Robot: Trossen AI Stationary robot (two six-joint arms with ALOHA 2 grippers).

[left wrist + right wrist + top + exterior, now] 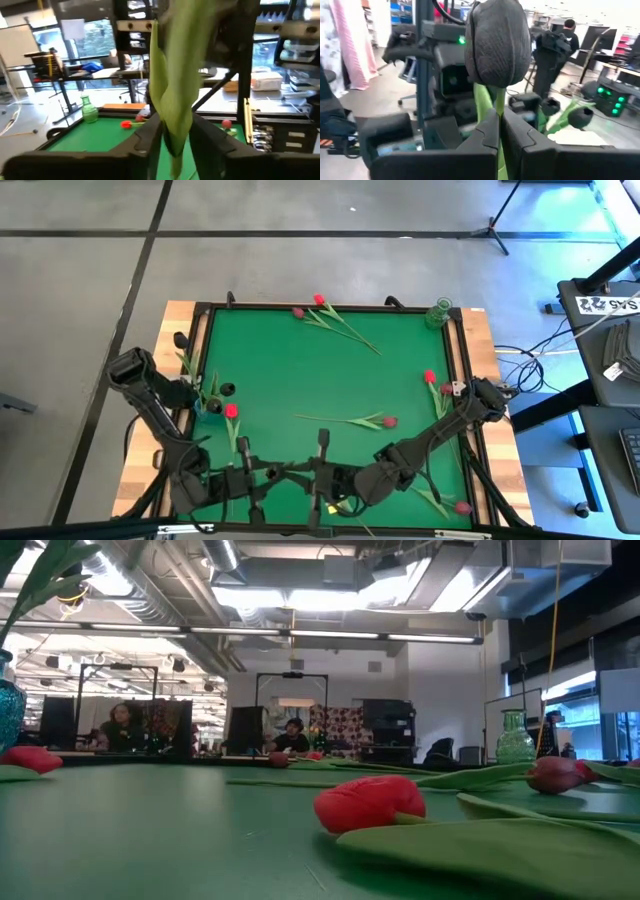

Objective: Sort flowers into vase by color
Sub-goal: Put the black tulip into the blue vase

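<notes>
L gripper (175,137) is raised high over the mat's near edge, toward the middle, fingers (145,142) pinched on a green stem/leaf (172,90) that stands up between them; its head isn't visible in the wrist view. R gripper (499,135) is right beside the L gripper, clenched on the stem of a black tulip (497,42), head upright just above the fingertips. In the high view the L arm (150,395) comes up along the left border, next to a blue vase (213,406) w/ leaves sticking out of it; the R arm (440,430) angles across toward the right border. Loose flowers on the green mat (300,370): red tulip (231,411) near the blue vase, a dark-red one (388,421) w/ long stem lying mid-mat, a red (319,300) and a maroon head (297,312) side by side at the far edge, red tulip (429,377) by the R arm, one more red head (461,506) at the near right corner. Green glass vase (438,313) stands at the far right corner, apart from the flowers. Low view: red head (368,804) lying on its side close up, leaf (480,850) in front of it; people at desks in the room behind.
</notes>
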